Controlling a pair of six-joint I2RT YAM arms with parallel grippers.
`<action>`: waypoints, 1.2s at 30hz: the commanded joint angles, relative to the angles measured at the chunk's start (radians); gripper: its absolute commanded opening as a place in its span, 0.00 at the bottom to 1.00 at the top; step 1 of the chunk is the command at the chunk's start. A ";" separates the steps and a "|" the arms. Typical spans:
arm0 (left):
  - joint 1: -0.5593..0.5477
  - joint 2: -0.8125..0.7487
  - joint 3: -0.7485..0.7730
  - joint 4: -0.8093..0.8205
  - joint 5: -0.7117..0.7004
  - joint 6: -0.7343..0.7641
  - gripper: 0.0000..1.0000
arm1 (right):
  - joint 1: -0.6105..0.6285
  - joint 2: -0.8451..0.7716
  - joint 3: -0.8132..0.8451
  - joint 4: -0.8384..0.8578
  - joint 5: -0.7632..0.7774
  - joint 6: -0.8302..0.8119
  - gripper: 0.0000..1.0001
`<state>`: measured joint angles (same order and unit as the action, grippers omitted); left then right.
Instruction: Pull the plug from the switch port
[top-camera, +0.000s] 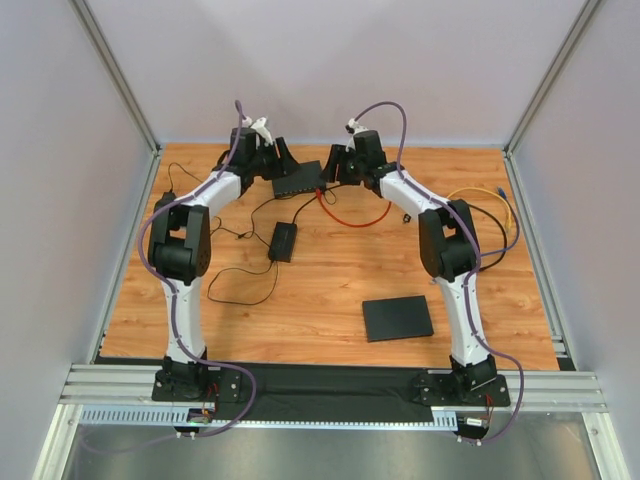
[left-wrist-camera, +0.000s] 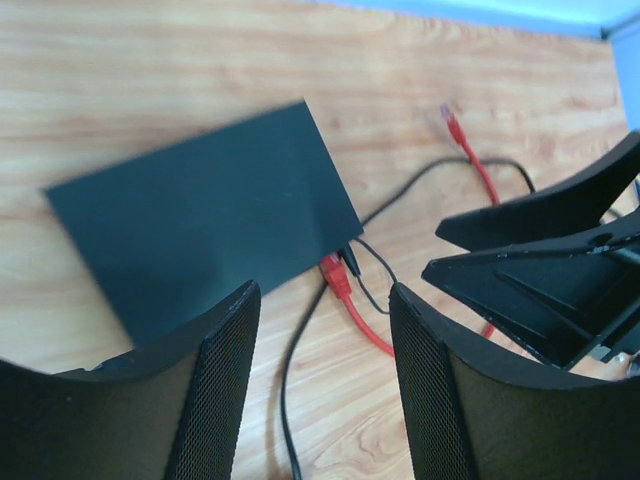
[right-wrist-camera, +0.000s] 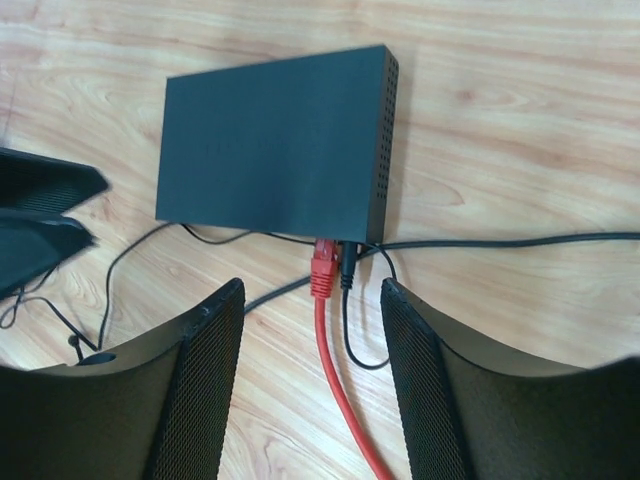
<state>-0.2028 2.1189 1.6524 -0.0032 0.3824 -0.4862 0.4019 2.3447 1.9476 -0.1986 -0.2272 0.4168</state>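
Nearest on the worktop (top-camera: 330, 290), a flat black pad (top-camera: 398, 318); farther back, a black adapter (top-camera: 283, 241). At the far end, left hand (left-wrist-camera: 322, 310) and right hand (right-wrist-camera: 312, 300), both spread apart and empty, flanking the switch (right-wrist-camera: 275, 140). Red plug (right-wrist-camera: 322, 268) seated in the switch's port, ungripped.

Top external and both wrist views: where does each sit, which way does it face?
Top external: above, behind the bases, looking down on the table; left arm, right arm whole.
Left wrist: above the left gripper, facing down at the switch; own fingers, right gripper.
Right wrist: above the right gripper, facing down at the switch; own fingers, left gripper's edge.
Wrist views share the red plug.
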 joint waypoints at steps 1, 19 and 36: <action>-0.017 0.016 0.020 0.093 0.056 0.005 0.62 | -0.006 -0.033 -0.032 0.034 -0.052 -0.044 0.58; -0.040 0.062 0.052 0.078 0.009 0.011 0.61 | 0.089 0.037 0.022 -0.007 -0.113 -0.038 0.50; 0.048 -0.022 -0.055 0.103 -0.034 -0.054 0.60 | 0.196 0.166 0.225 -0.239 -0.092 -0.075 0.46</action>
<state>-0.1844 2.1860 1.6154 0.0536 0.3565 -0.5243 0.5598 2.5145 2.1242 -0.3840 -0.3477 0.3828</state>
